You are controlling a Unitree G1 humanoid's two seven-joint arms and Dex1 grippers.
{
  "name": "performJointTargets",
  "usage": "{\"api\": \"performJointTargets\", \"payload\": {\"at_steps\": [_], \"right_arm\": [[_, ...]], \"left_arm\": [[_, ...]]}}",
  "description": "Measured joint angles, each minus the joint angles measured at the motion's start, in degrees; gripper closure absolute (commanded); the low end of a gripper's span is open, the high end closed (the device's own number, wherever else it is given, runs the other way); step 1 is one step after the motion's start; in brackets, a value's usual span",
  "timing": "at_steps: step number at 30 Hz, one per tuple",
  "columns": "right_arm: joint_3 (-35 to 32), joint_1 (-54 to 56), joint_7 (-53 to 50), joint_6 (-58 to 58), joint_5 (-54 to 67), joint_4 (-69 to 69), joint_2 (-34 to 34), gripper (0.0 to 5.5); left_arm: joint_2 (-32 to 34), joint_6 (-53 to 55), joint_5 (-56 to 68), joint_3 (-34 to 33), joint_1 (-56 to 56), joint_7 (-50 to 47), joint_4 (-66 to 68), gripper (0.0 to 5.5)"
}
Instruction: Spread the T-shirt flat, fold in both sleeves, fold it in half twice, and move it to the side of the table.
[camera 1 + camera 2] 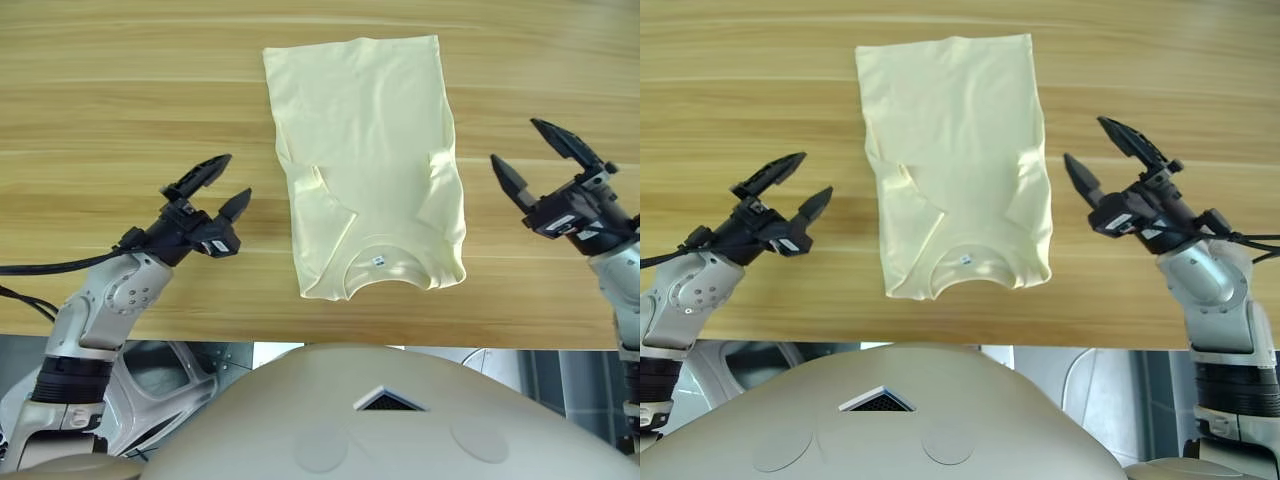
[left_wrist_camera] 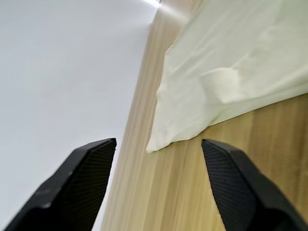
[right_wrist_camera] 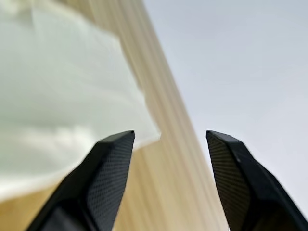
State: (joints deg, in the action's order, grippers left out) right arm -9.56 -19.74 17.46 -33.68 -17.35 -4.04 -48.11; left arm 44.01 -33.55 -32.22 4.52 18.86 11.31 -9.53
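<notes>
A pale yellow T-shirt (image 1: 368, 150) lies flat on the wooden table (image 1: 120, 100), both sleeves folded in over its front, collar toward the near edge. My left gripper (image 1: 222, 183) hovers open to the left of the shirt's lower half, a hand's width away. Open too, my right gripper (image 1: 532, 154) hangs to the right of the shirt, level with the folded sleeve. The left wrist view shows the shirt's corner (image 2: 178, 130) ahead of its black fingers (image 2: 82, 178). From the right wrist, the shirt's edge (image 3: 62, 101) lies beyond the spread fingers (image 3: 101, 183).
Bare wood runs wide to the left and right of the shirt and behind it. The table's near edge (image 1: 300, 343) passes just below the collar.
</notes>
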Motion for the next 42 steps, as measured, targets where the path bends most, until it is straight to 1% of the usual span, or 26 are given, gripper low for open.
{"api": "performJointTargets", "payload": {"at_steps": [3,5,9,11,13,16,18,19,24,26,27,32,42], "right_arm": [[1.3,-4.6,-1.1,-0.4,-11.8,6.8,-3.6,2.76],[2.1,-7.0,-1.4,-0.7,-15.3,7.6,-4.5,2.76],[1.7,-10.1,-3.0,-1.8,-17.1,6.3,-5.5,2.76],[1.6,-9.8,-3.7,-2.2,-17.7,5.0,-5.6,2.76],[0.5,-5.1,-6.2,-2.9,-16.0,2.4,-4.6,2.76],[0.3,0.6,-5.3,-2.0,-9.2,-4.7,-2.9,2.76],[2.4,3.4,-3.7,-1.6,-7.7,-6.7,-1.9,2.76],[4.7,5.1,-3.0,-1.7,-8.6,-6.3,-1.5,2.76],[12.3,9.2,-1.5,-2.1,-13.7,-0.4,0.6,2.76],[14.7,9.6,-1.0,-2.8,-15.4,1.4,1.0,2.76],[14.8,9.5,-1.0,-2.9,-15.4,1.7,1.0,2.76],[14.1,5.7,-0.4,-2.9,-15.3,2.1,-0.7,2.76],[4.4,-11.0,0.3,-2.8,-12.9,-0.9,-4.9,2.76]], "left_arm": [[1.2,-0.3,-3.1,4.6,1.6,4.4,2.1,2.18],[1.9,-1.4,-3.7,6.0,1.4,5.5,2.4,2.18],[2.0,-4.1,-3.6,10.4,1.2,7.6,1.1,2.18],[1.8,-4.4,-3.5,11.5,0.9,7.7,1.4,2.18],[1.4,-4.7,-3.6,12.5,-0.4,7.7,2.2,2.18],[0.9,-4.7,-3.6,13.0,-0.8,7.3,2.5,2.18],[0.7,-4.7,-3.7,13.1,-0.8,6.9,2.8,2.18],[0.4,-4.6,-3.7,13.2,-0.9,6.8,2.9,2.18],[-0.2,-4.1,-3.8,13.9,-0.9,6.3,2.8,2.18],[-0.3,-4.1,-3.9,14.1,-1.0,6.2,2.8,2.18],[-0.3,-4.1,-3.9,14.1,-1.1,6.2,2.9,2.18],[-0.3,-4.0,-3.9,14.5,-1.3,6.2,2.9,2.18],[-0.5,-3.8,-3.9,15.2,-2.1,6.1,3.2,2.18]]}}
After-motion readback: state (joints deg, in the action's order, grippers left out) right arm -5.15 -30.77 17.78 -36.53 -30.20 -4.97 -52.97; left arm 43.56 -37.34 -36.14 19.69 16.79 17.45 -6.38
